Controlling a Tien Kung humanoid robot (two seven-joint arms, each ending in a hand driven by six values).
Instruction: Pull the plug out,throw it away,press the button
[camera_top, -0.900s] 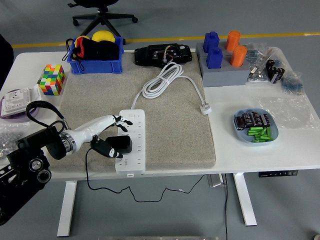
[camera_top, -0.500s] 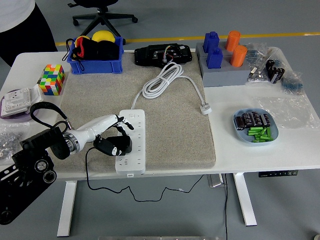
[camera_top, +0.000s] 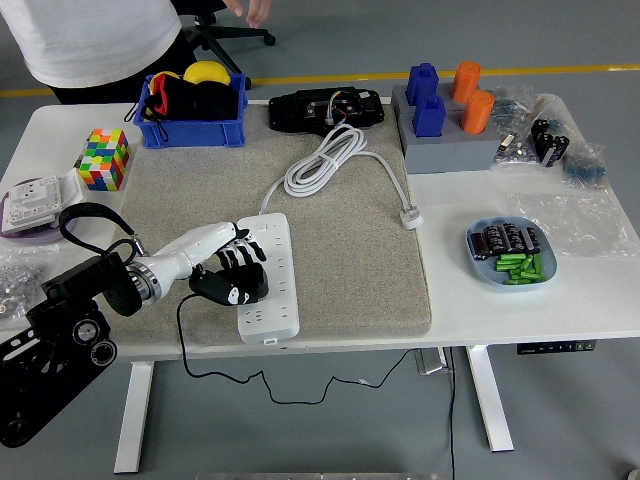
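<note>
A white power strip (camera_top: 273, 292) lies slanted on the grey mat (camera_top: 350, 260), near its front left. A black plug (camera_top: 243, 288) sits on the strip's left side, and its thin black cable (camera_top: 197, 368) hangs down over the table's front edge. My left hand (camera_top: 232, 264) reaches in from the lower left, with its fingers curled over the black plug. The strip's white cord (camera_top: 325, 160) is coiled at the back of the mat and ends in a white plug (camera_top: 411, 217). The right arm is out of view.
A person in a white shirt (camera_top: 100, 40) stands at the far left. A blue bin (camera_top: 190, 115), colourful cube (camera_top: 104, 158), black device (camera_top: 325, 108), grey block with blue and orange pegs (camera_top: 445, 140) and blue plate of batteries (camera_top: 510, 253) surround the mat.
My fingers have closed further over the black plug. The power strip has shifted and its near end has swung to the right. The person at the far left has moved further into view.
</note>
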